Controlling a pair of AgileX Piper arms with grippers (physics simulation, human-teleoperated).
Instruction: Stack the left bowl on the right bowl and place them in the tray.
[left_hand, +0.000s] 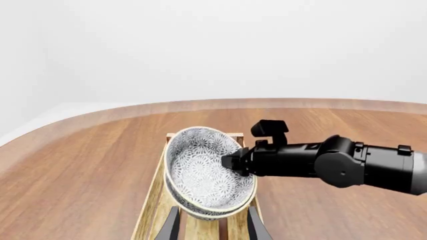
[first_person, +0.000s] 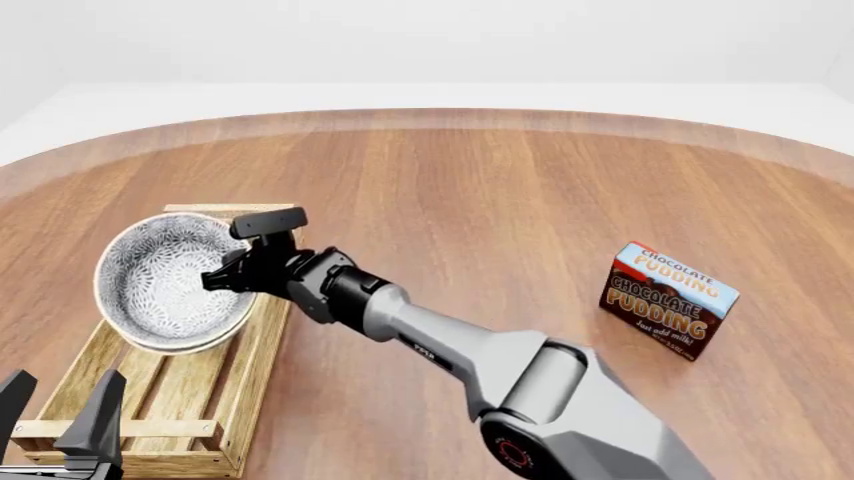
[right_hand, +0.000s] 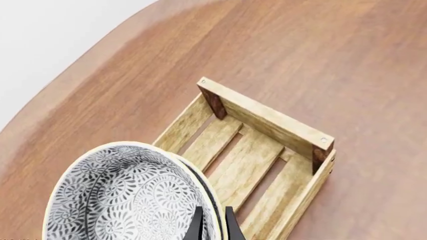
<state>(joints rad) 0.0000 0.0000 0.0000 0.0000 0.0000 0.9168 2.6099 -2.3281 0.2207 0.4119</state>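
Nearest to us, our left gripper (first_person: 60, 415) sits low at the near end of the tray (first_person: 254, 350), its two dark fingers (left_hand: 172, 225) spread apart with nothing between them, pointed along the crate toward the bowls.

Beyond it, our right arm (first_person: 441, 345) stretches across the table (first_person: 534, 180) from the right, forearm nearly level, and ends at the bowls. Our right gripper (first_person: 220, 278) is clamped on the right rim of the stacked bowls (first_person: 160, 280), its fingers (right_hand: 230, 225) pinched narrow over the edge.

The two bowls are nested, one rim showing just under the other, white with a fine grey floral pattern inside. They tilt, open side turned up and toward the left, over the middle of the light-wood slatted tray; we cannot tell whether the lower bowl touches the slats.

Far to the right of the jaws lies a chocolate pudding box (first_person: 667, 300).
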